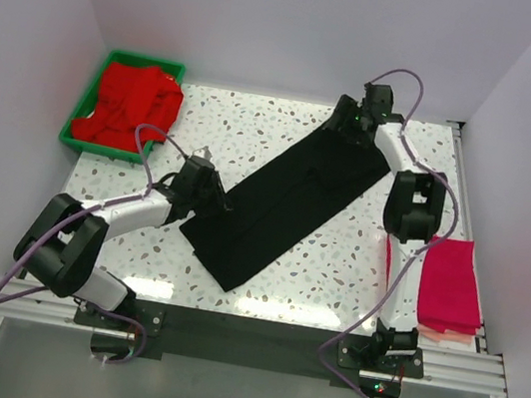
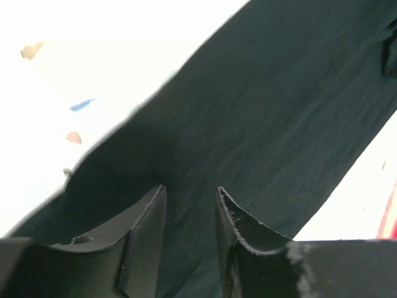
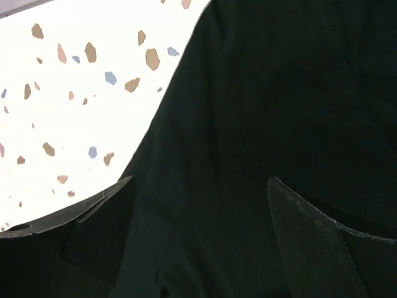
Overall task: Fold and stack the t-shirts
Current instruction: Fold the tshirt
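Observation:
A black t-shirt [image 1: 286, 197], folded into a long strip, lies diagonally across the table from near left to far right. My left gripper [image 1: 212, 191] is at the strip's left edge near its near end. In the left wrist view it [image 2: 189, 194] is open by a narrow gap, with black cloth [image 2: 273, 112] under the fingertips. My right gripper [image 1: 354, 122] is at the strip's far end. In the right wrist view it [image 3: 198, 186] is wide open just above the black cloth [image 3: 267, 93]. A folded magenta-pink shirt [image 1: 452, 284] lies at the right edge. Red shirts [image 1: 127, 104] are heaped in the tray.
The green plastic tray [image 1: 74, 128] stands at the far left corner. White walls close in the table on the left, back and right. The speckled tabletop [image 1: 257, 127] shows around the black shirt. The arm bases and cables sit along the near edge.

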Robot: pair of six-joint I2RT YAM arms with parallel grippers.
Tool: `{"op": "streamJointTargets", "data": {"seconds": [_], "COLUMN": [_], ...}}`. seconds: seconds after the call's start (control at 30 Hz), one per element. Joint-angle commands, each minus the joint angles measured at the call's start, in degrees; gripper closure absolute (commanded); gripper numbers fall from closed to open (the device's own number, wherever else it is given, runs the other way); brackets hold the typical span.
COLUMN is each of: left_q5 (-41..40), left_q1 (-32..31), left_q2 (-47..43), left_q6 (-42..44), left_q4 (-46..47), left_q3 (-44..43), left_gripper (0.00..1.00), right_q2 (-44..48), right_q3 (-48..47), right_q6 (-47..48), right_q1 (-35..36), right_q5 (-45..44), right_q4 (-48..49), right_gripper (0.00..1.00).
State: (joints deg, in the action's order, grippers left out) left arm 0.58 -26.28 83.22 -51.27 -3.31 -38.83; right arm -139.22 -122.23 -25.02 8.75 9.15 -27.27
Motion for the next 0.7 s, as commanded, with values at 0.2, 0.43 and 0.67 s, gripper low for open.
{"op": "streamJointTargets", "data": {"seconds": [0.2, 0.43, 0.67], "left_q5": [-7.61, -6.91, -4.98], "left_q1": [-0.70, -1.58, -4.12], "left_q2": [-1.57, -1.65, -2.27], "left_q6": [8.29, 5.65, 1.88], "left_q4": [-4.86, -4.69, -3.37], "left_q3": [-0.64, 3.67, 8.68], "left_gripper": [0.70, 0.80, 0.88], "right_q2": [22.14, 22.51, 12.84], "right_q3": [23.95, 31.19, 20.47], "right_q6": [-3.11, -5.13, -3.91], "right_q1": [-0.23, 0.12, 0.30], "right_q5": [-8.97, -10.20, -14.68], "right_q4": [1.51, 2.40, -2.79], "right_gripper": [0.28, 0.48, 0.55]}}
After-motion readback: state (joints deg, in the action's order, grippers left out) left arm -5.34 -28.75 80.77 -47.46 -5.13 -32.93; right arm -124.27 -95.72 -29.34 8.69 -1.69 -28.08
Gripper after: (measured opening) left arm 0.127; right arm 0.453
